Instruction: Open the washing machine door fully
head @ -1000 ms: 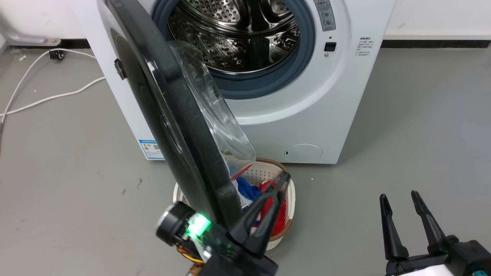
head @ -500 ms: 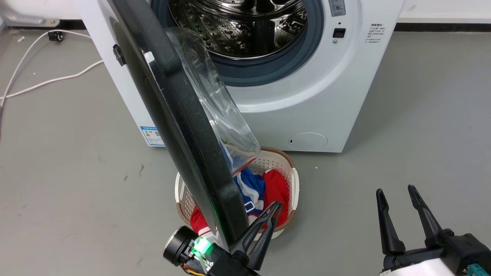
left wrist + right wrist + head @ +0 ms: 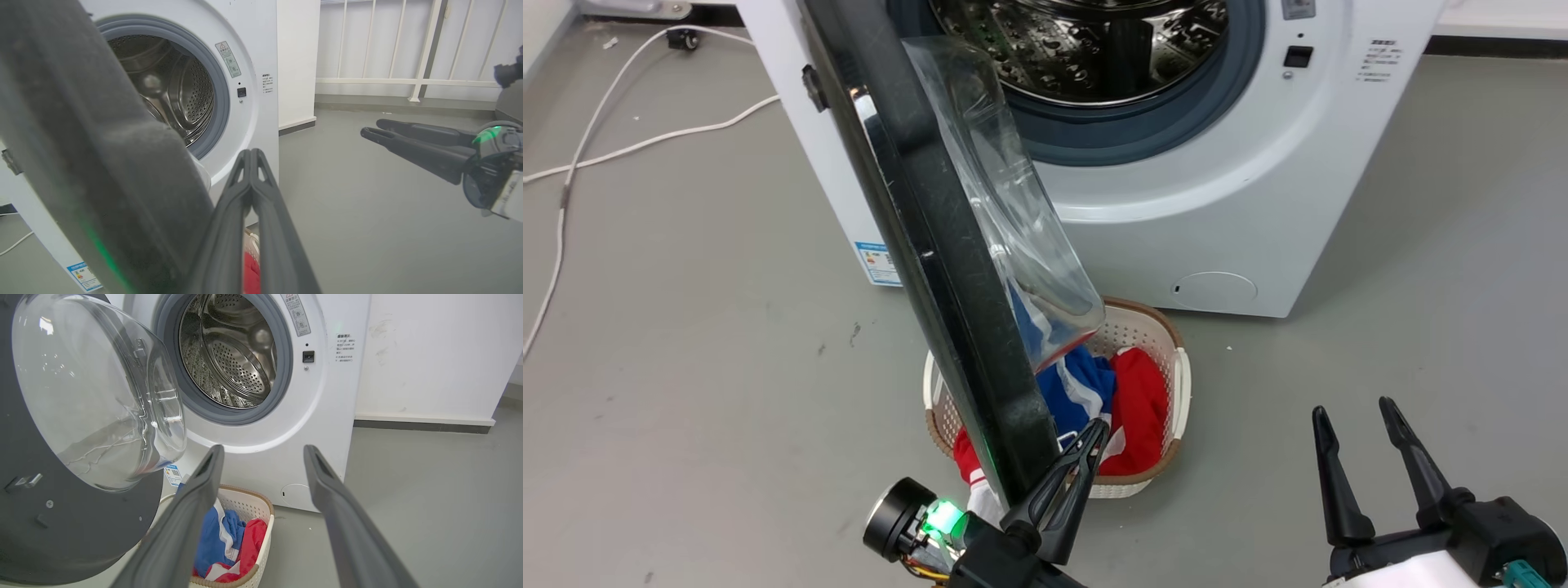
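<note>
washing machine door stands edge-on in head view, swung about halfway off washing machine; more swing left, top cut off. left gripper fingers pressed together just beside door's free edge, above laundry basket. right gripper spread, empty, well apart. left wrist view: door blurred close, contact hard to judge. right wrist view: glass bowl faces drum; hinge side hidden.

Grey floor bears the washing machine, a laundry basket, white cables.
</note>
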Controlling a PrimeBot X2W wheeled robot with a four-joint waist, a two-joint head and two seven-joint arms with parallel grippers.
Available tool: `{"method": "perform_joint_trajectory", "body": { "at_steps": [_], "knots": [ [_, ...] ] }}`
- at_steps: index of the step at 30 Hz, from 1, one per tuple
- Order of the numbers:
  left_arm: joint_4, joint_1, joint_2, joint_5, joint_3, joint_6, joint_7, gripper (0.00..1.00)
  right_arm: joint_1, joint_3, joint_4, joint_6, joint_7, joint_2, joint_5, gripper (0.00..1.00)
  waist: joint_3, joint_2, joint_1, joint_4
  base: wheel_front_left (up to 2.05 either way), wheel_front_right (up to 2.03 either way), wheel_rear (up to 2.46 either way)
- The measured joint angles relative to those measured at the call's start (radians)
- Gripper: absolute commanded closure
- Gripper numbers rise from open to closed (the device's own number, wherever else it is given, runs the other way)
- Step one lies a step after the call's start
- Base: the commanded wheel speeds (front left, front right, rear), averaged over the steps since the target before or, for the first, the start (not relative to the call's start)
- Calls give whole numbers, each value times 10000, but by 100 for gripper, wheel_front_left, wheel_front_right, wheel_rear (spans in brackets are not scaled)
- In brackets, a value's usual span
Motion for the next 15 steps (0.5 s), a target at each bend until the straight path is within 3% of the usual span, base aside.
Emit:
{"method": "perform_joint_trajectory", "body": {
  "at_steps": [15],
  "knots": [
    [-393,722,127,-451,909,759,-104,100,-29,27,86,0,0,6,-102,0,151,0,-1,1027,0,0,0]
  ]
}}
